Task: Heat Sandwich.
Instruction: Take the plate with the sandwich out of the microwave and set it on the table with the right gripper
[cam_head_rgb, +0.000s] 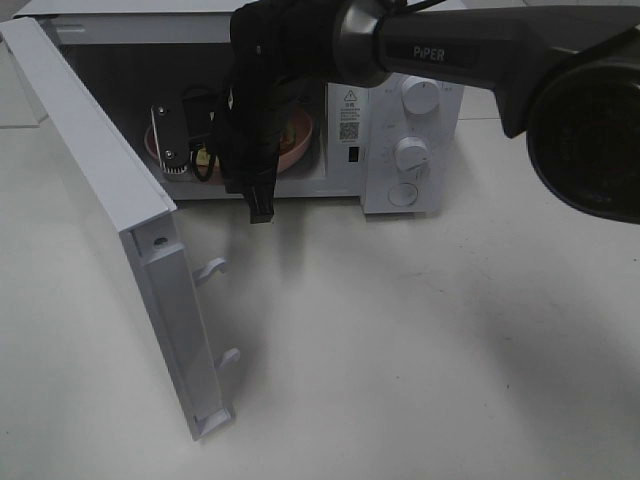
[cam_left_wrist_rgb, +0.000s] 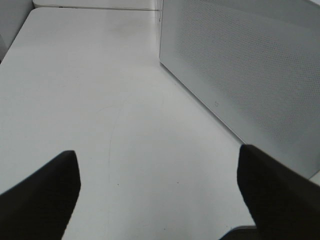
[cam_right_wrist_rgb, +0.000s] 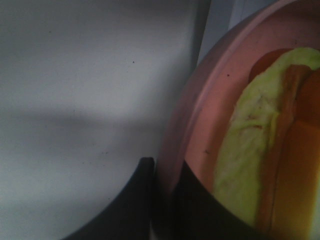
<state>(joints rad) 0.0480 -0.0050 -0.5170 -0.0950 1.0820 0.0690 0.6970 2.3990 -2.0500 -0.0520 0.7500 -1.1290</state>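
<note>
Sandwich (cam_right_wrist_rgb: 250, 150) on pink plate (cam_right_wrist_rgb: 200, 100) inside microwave (cam_head_rgb: 410, 150), rim pinched by right gripper (cam_right_wrist_rgb: 164, 172), left gripper (cam_left_wrist_rgb: 157, 190) gaping empty. Todo: release, shut door (cam_head_rgb: 100, 150), heat.

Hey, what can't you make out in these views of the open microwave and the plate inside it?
Exterior high view: the black right arm covers most of the round pink plate in the white microwave, and what lies on it.
Right wrist view: the sandwich with pale yellow-green filling is blurred and cut by the frame edge; the right gripper shows only fingertips.
Left wrist view: a perforated white panel blocks the microwave's inside.
</note>
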